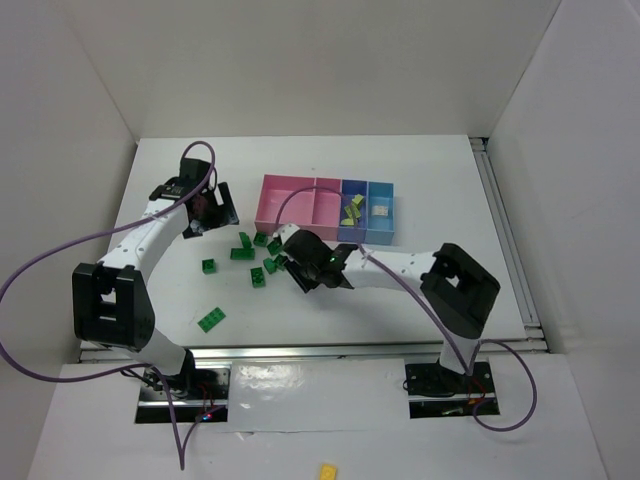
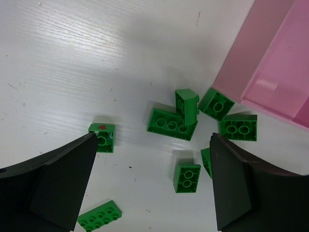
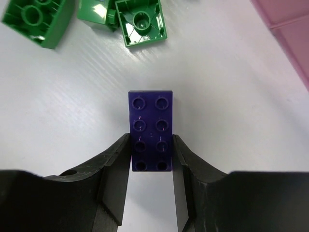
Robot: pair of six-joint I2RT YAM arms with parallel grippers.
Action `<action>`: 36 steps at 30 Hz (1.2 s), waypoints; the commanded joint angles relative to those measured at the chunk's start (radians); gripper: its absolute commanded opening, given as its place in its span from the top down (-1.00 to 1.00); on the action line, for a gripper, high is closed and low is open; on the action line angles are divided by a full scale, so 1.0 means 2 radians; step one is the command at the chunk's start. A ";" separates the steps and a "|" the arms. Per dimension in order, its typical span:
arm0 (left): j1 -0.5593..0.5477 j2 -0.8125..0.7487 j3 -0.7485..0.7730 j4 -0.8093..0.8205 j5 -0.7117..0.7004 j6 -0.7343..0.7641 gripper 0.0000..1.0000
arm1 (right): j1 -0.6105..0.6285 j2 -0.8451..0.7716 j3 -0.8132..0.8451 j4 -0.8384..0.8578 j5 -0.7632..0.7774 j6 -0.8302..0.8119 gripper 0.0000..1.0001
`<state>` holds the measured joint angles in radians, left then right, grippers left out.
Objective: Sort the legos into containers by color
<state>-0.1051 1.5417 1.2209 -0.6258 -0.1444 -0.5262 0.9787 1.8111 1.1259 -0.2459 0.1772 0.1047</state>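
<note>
My right gripper (image 3: 151, 151) is shut on the dark purple-blue lego (image 3: 150, 129), its jaws pressing both long sides at the near end. In the top view this gripper (image 1: 300, 268) is low beside the green cluster (image 1: 262, 255) and hides the brick. Green legos (image 3: 142, 21) lie just beyond it. My left gripper (image 2: 152, 139) is open and empty above several green legos (image 2: 172, 124); in the top view it (image 1: 215, 210) hangs left of the containers (image 1: 300, 180). Pale yellow-green legos (image 1: 353, 208) lie in the blue compartment and a beige one (image 1: 381, 210) in the light-blue one.
The pink compartments (image 2: 270, 63) show no bricks; a pink corner shows in the right wrist view (image 3: 289, 29). A lone flat green brick (image 1: 211, 319) lies near the front left. A bright yellow brick (image 1: 327, 469) lies off the table. White walls enclose the table.
</note>
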 commanded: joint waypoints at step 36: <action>0.003 0.002 0.037 -0.022 0.004 -0.015 -0.99 | -0.127 0.021 0.245 -0.107 0.132 0.117 0.49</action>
<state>-0.1051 1.5429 1.2594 -0.6579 -0.1600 -0.5358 0.7536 1.8557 1.5654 -0.4278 0.4122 0.2848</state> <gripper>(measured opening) 0.993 0.430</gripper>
